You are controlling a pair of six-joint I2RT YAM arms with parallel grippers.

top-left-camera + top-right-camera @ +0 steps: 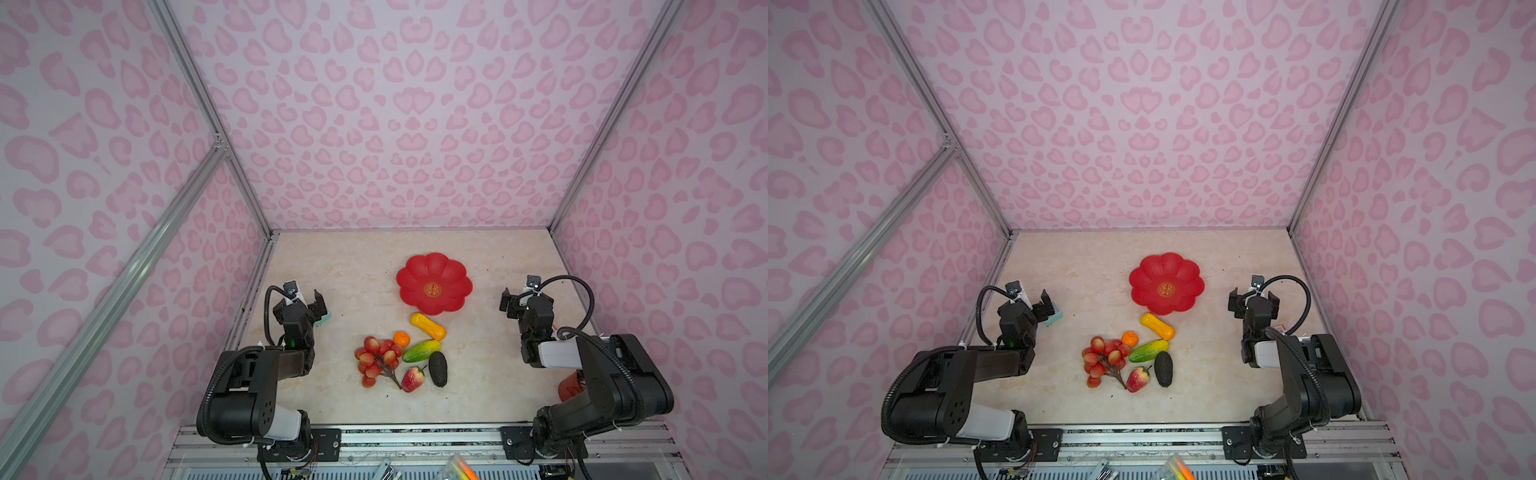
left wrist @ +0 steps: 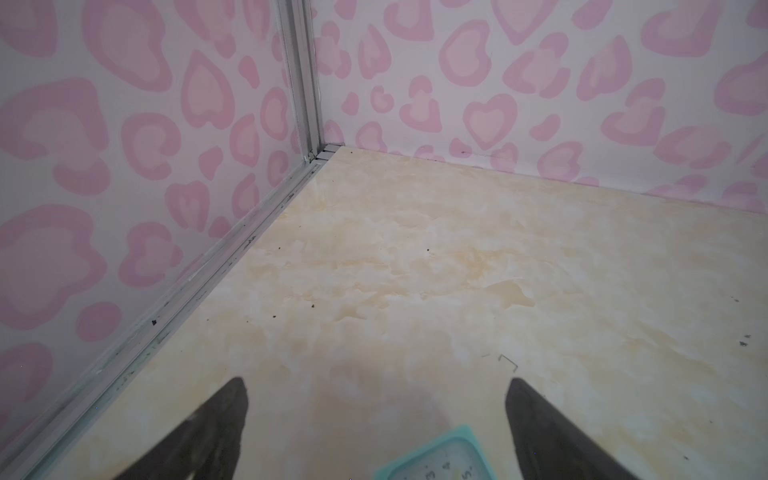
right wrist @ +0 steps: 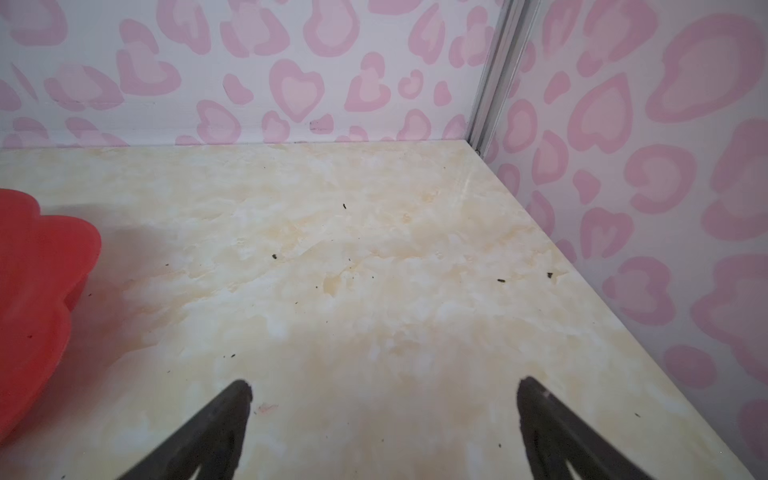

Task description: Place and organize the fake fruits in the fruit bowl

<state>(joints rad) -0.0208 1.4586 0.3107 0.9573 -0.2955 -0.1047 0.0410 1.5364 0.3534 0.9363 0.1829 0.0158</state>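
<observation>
left tool (image 2: 376, 386) and right tool (image 3: 382, 386) released, empty; six fake fruits (image 1: 421, 351) near one fruit bowl (image 1: 415, 266)

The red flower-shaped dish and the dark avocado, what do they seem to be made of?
The red flower-shaped dish: most likely moulded plastic with a glossy finish. A soft sheen lies on its scalloped petals and the colour is uniform. Lacquer or ceramic cannot be ruled out. The dark avocado: probably plastic or foam with a matte finish. It shows no shine and has a faintly speckled skin.
</observation>
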